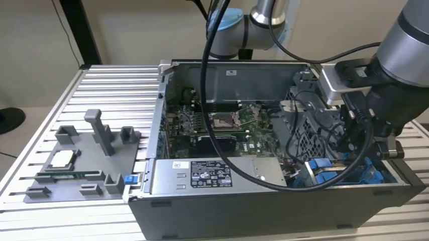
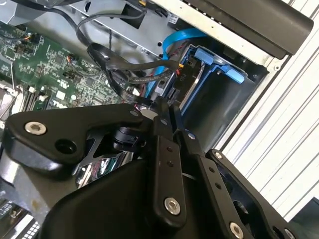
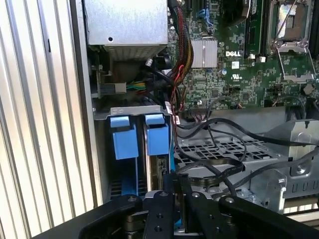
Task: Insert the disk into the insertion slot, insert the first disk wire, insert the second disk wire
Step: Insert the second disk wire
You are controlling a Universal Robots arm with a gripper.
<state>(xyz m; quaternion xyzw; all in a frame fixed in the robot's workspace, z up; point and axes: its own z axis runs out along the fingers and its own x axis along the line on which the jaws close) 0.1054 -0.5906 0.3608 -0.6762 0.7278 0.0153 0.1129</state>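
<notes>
- One arm is on the job, reaching down into the corner of one open computer case [image 1: 268, 211] at the exterior view's right.
- The gripper [image 2: 164, 107] hovers just over the drive bay. Clamped or slack? I cannot tell.
- One disk [image 2: 194, 84] is sitting on edge inside the insertion slot [image 2: 227, 107], its blue carrier framing it.
- In the first wrist view I count two blue tabs at the bay's mouth, side by side: one blue tab [image 3: 123, 142] and a second blue tab [image 3: 157, 139].
- One black plug [image 2: 182, 74] sits against the disk's end, close to the gripper.
- One pale blue flat cable [image 2: 182, 37] arcs above the bay, and several black wires [image 3: 224, 167] loop over the perforated cage [image 3: 219, 149].
- One labelled power-supply box [image 1: 211, 175] lies along the case's near side.
- One motherboard [image 1: 221, 133] with one open processor socket [image 1: 222, 119].
- One grey parts fixture [image 1: 74, 165] rests on the slatted table [image 1: 114, 85], well apart from the arm.
</notes>
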